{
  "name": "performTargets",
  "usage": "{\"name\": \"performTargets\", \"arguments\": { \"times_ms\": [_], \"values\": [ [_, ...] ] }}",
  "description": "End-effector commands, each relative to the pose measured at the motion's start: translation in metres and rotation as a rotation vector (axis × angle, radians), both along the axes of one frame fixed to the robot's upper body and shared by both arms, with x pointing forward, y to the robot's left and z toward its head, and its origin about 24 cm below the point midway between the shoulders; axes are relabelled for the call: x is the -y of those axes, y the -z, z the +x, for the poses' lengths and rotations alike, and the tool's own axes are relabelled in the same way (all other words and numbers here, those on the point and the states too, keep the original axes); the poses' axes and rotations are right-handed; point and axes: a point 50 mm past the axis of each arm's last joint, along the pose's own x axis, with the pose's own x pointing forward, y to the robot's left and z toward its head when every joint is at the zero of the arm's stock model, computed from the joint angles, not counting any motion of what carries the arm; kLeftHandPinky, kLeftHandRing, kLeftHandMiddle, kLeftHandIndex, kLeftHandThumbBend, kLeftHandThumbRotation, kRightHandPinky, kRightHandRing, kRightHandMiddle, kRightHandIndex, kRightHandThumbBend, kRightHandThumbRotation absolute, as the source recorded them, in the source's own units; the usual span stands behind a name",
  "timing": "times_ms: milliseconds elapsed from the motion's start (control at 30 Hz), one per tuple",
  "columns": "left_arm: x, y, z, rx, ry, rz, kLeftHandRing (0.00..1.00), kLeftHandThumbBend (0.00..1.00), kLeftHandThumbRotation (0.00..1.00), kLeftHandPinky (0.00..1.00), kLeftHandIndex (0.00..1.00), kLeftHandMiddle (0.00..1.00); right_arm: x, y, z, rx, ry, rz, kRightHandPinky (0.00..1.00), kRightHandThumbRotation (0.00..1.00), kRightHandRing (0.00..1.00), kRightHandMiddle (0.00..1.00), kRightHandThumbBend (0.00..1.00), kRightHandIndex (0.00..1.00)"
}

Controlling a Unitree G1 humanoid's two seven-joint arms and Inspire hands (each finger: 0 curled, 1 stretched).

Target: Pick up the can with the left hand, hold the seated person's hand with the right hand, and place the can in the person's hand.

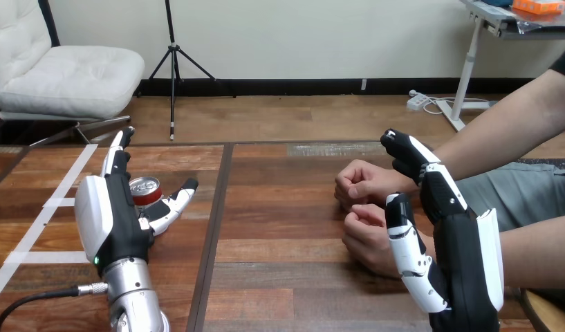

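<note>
The left hand [117, 221] stands edge-up at the left of the counter [279, 277], its fingers straight and pointing away and its thumb spread wide to the right. The can [145, 190] stands upright on the counter in the gap between them, not gripped. The right hand [466, 256] rises at the right, open, with fingers nearly straight. Its thumb is held up in front of the person's nearer fist [366, 235], and its fingertips reach the wrist of the farther fist [362, 182].

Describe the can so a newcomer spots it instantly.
On the wooden table's left half, by the white tape, stands the robot's left hand. The can sits upright between its fingers and thumb: a red cylinder with a silver top, the sole container there.
</note>
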Motion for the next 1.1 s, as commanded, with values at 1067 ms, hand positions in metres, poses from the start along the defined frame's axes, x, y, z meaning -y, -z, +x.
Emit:
{"name": "performTargets", "arguments": {
  "times_ms": [1067],
  "values": [
    [-0.0003, -0.0185, 0.0232, -0.020, 0.006, 0.149, 0.78, 0.76, 0.10, 0.69, 0.83, 0.83, 0.0098, -0.0176, 0.0050, 0.085, 0.010, -0.052, 0.85, 0.77, 0.86, 0.84, 0.30, 0.83]
  ]
}}
